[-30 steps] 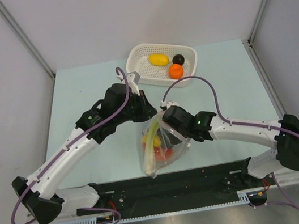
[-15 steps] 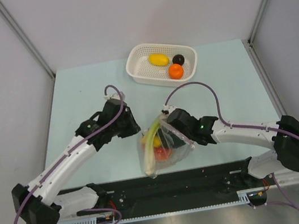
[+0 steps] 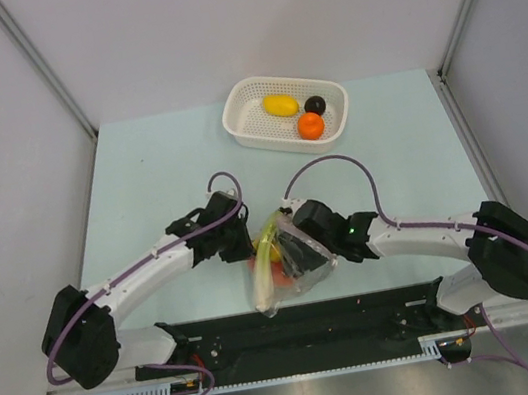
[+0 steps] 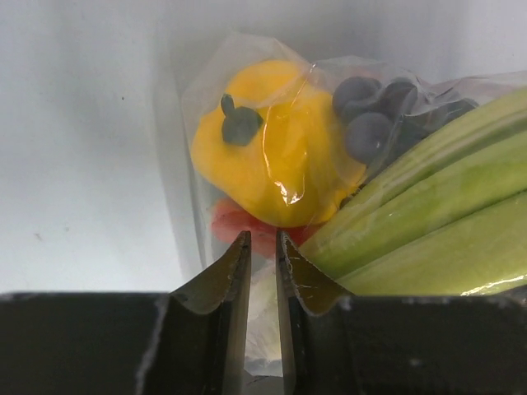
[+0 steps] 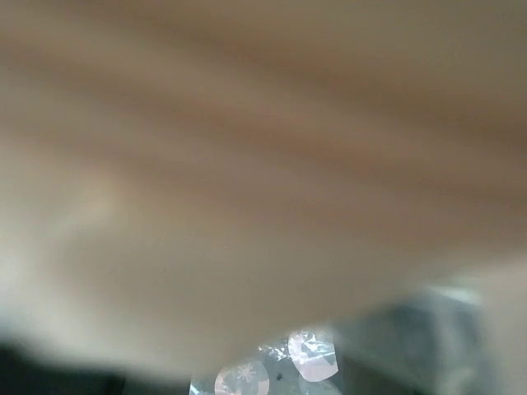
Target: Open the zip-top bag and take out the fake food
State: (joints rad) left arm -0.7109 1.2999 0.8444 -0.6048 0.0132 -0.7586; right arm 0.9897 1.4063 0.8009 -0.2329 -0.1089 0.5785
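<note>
Down near the pale tabletop's (image 3: 139,178) front edge: clear crinkly zip-top bag (image 3: 272,295), bright plastic fake food (image 4: 272,140) inside, long axis near-to-far. Flanked closely both sides: left end effector (image 4: 262,247) almost pressed together at its left edge, pinch unconfirmed; right end effector (image 3: 298,248) against it, spread impossible to tell.

Your bag (image 4: 198,197) is clear, its food (image 4: 272,156) yellow, red and green; the perforated basket (image 3: 237,126) is white, the surface (image 3: 139,178) mint.

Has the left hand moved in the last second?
Yes. Seen from above, the left hand has drawn back from the white basket toward the near edge of the table, ending beside the zip-top bag.
</note>
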